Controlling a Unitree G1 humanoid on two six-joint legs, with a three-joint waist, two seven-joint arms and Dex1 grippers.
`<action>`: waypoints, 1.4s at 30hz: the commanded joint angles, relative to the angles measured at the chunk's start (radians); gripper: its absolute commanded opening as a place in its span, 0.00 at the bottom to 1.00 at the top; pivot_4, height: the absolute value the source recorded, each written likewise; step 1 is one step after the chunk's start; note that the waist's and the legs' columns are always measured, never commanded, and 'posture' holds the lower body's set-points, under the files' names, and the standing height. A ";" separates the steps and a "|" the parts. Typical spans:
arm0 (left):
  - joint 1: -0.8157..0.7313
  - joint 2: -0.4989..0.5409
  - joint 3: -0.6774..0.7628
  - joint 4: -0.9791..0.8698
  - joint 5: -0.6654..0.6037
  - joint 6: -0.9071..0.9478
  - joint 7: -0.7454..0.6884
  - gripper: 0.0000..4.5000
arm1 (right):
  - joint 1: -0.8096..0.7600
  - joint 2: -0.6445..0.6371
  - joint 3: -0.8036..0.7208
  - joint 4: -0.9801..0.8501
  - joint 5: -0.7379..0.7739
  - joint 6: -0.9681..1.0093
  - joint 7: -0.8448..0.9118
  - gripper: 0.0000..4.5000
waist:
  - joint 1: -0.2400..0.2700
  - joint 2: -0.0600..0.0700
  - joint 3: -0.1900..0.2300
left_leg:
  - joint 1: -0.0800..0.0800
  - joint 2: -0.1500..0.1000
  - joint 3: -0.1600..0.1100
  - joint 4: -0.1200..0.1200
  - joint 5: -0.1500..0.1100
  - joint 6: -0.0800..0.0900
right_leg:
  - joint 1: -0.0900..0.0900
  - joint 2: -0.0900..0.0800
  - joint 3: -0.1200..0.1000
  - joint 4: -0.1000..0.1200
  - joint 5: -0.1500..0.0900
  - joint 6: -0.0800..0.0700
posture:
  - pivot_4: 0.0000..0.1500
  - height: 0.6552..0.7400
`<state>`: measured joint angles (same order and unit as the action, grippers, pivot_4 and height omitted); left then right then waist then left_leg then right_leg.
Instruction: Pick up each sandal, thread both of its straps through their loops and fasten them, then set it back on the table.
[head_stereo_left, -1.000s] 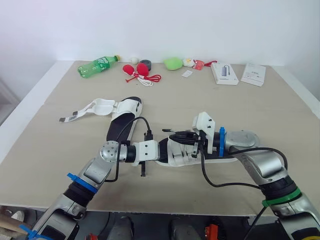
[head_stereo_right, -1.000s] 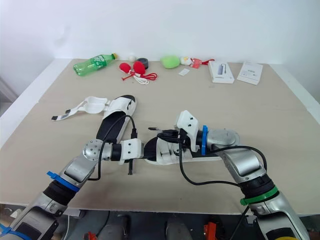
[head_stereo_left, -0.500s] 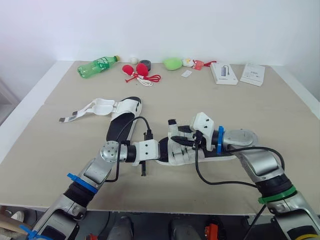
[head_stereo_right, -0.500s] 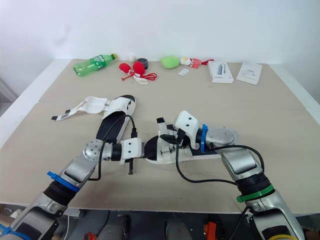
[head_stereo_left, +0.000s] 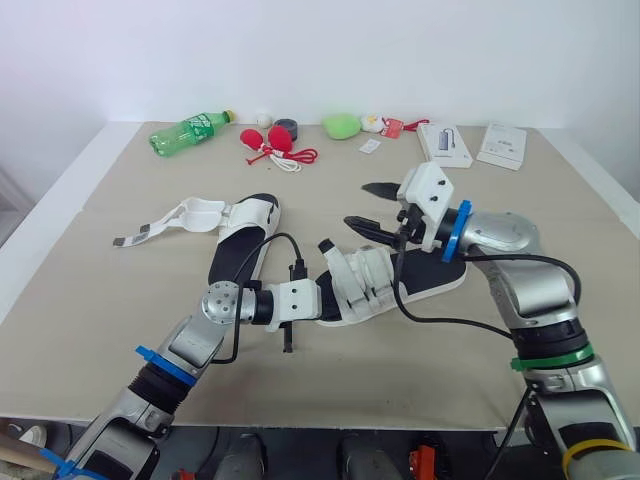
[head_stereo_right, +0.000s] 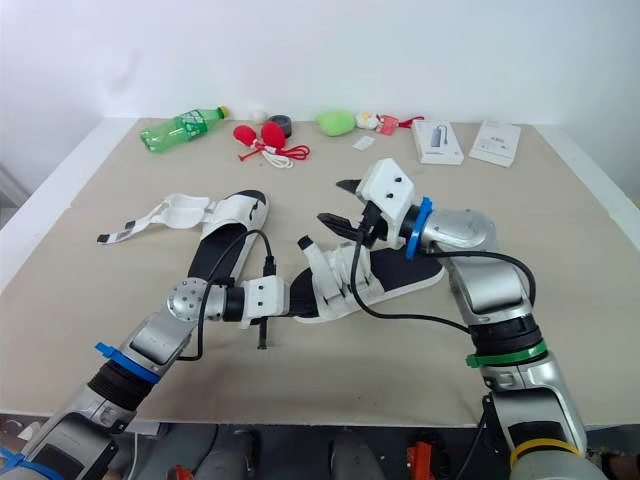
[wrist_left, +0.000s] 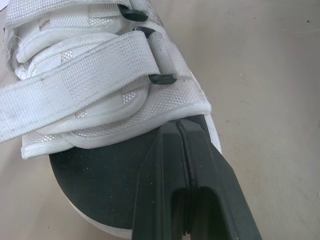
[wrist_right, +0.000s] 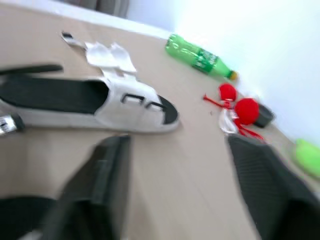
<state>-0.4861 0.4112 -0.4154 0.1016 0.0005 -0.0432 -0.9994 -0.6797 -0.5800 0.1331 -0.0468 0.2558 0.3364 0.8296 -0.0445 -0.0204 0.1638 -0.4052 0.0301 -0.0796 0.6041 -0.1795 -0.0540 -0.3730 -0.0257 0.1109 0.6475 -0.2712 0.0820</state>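
Sandal (head_stereo_left: 356, 290) on beige table (head_stereo_left: 120, 290); white wall (head_stereo_left: 400, 50)

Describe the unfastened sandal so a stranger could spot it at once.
On the beige table, look at the robot's left half, nearer than the green bottle. The black-soled sandal there differs from the other sandal: its white straps splay open sideways instead of wrapping across.

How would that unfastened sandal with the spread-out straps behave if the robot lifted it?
The sandal has a thick, flat sole, so its body would probably stay stiff. Its open straps lie limp on the table, so they would likely dangle and swing.
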 joint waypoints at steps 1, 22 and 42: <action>0.036 0.014 -0.049 0.066 0.052 0.034 -0.017 0.00 | -0.020 -0.008 0.035 -0.052 0.011 0.037 0.065 0.33 | 0.000 0.000 0.000 | 0.000 0.000 0.000 0.000 0.000 0.000 | 0.000 0.000 0.000 0.000 0.000 0.000 | 1.00 1.00; 0.045 0.012 -0.047 0.049 0.050 0.042 -0.009 0.00 | -0.165 0.027 0.287 0.295 -0.328 -0.082 0.171 0.01 | -0.002 0.001 0.000 | 0.001 0.000 0.000 0.000 0.000 0.000 | 0.000 0.000 0.000 0.000 -0.001 -0.001 | 1.00 1.00; 0.041 0.011 -0.052 0.052 0.049 0.026 -0.015 0.00 | -0.230 -0.007 0.123 0.352 -0.340 -0.154 0.095 0.01 | -0.001 0.002 0.000 | 0.001 0.000 0.000 0.000 0.002 0.000 | -0.001 0.000 0.000 0.000 0.001 -0.004 | 1.00 1.00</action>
<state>-0.4839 0.4083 -0.4148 0.1026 0.0026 -0.0433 -0.9892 -0.8762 -0.5592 0.3239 0.3058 -0.0886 0.2096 0.9518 -0.0451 -0.0185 0.1636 -0.4050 0.0300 -0.0795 0.6036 -0.1774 -0.0542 -0.3739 -0.0256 0.1109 0.6477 -0.2705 0.0788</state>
